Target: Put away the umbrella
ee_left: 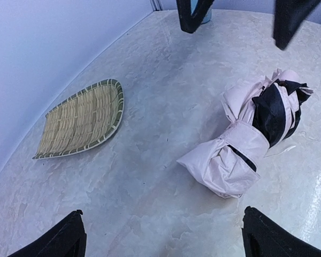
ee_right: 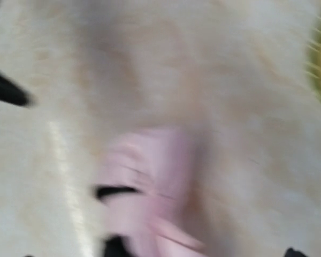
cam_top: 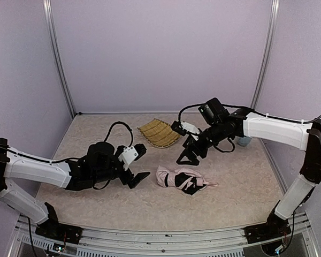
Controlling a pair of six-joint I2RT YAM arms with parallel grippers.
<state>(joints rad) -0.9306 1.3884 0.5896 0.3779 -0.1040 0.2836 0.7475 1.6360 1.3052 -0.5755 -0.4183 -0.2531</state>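
The umbrella (cam_top: pixel 177 178) lies folded on the table, a pale pink bundle with black folds showing at its right end. In the left wrist view the umbrella (ee_left: pixel 241 152) sits ahead and to the right of my left gripper (ee_left: pixel 163 233), which is open and empty. From above, the left gripper (cam_top: pixel 140 165) rests just left of the bundle. My right gripper (cam_top: pixel 189 156) hovers above and behind the umbrella, apart from it, its fingers (ee_left: pixel 191 13) spread wide with nothing between them. The right wrist view is heavily blurred; the umbrella (ee_right: pixel 150 182) shows as a pink smear below.
A woven bamboo tray (cam_top: pixel 159 133) lies at the back centre of the table, and the tray (ee_left: pixel 83 120) is left of the umbrella in the left wrist view. A small bluish object (cam_top: pixel 244 141) stands by the right wall under the right arm. Walls enclose three sides.
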